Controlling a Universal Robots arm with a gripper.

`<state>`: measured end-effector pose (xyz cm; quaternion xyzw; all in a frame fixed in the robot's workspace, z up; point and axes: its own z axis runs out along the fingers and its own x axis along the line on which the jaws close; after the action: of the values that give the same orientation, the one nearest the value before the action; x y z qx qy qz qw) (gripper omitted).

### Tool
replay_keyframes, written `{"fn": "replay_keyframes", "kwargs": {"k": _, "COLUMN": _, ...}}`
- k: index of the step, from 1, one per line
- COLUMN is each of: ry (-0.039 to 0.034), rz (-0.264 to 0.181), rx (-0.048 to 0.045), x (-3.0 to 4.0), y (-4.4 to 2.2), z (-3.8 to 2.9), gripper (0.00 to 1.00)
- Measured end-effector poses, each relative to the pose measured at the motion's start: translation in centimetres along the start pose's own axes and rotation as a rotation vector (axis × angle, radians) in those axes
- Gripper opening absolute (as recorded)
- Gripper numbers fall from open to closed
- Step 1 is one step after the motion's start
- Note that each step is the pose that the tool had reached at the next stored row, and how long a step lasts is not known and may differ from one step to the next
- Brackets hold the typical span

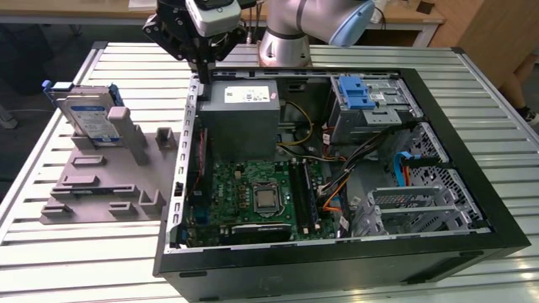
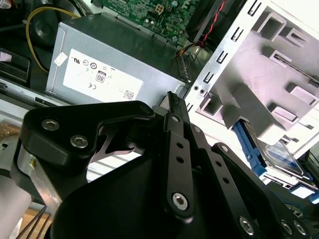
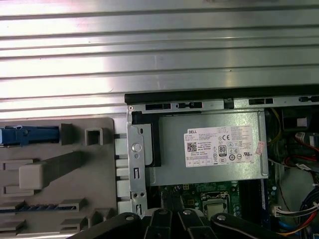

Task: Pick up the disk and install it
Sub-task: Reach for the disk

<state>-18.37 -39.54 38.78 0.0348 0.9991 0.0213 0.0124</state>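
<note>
Gripper apparently clenched, empty, above one computer case; one disk upright in one grey stand.

The grey metal power-supply box bears a white sticker of small black print. The silver disk has a blue-and-white label, which is unreadable.

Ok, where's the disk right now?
In the exterior view the disk stands on edge in the grey fixture, on the exterior view's left, outside the open case, beside a grey post.
</note>
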Motion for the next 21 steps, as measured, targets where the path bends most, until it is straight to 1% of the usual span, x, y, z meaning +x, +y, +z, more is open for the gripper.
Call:
{"fn": "replay_keyframes", "kwargs": {"k": 2, "ry": 0.0, "rz": 0.0, "rx": 0.0, "x": 0.22, "y": -0.02, "z": 0.02, "gripper": 0.11}}
{"fn": "replay_keyframes", "kwargs": {"k": 5, "ry": 0.0, "rz": 0.0, "rx": 0.0, "x": 0.79, "y": -0.05, "z": 0.05, "gripper": 0.11}}
{"fn": "replay_keyframes", "kwargs": {"k": 12, "ry": -0.0001, "rz": 0.0, "rx": 0.0, "x": 2.58, "y": 0.18, "z": 0.11, "gripper": 0.11}}
{"fn": "replay_keyframes", "kwargs": {"k": 21, "ry": 0.0, "rz": 0.001, "rx": 0.0, "x": 4.85, "y": 0.72, "z": 0.16, "gripper": 0.11}}
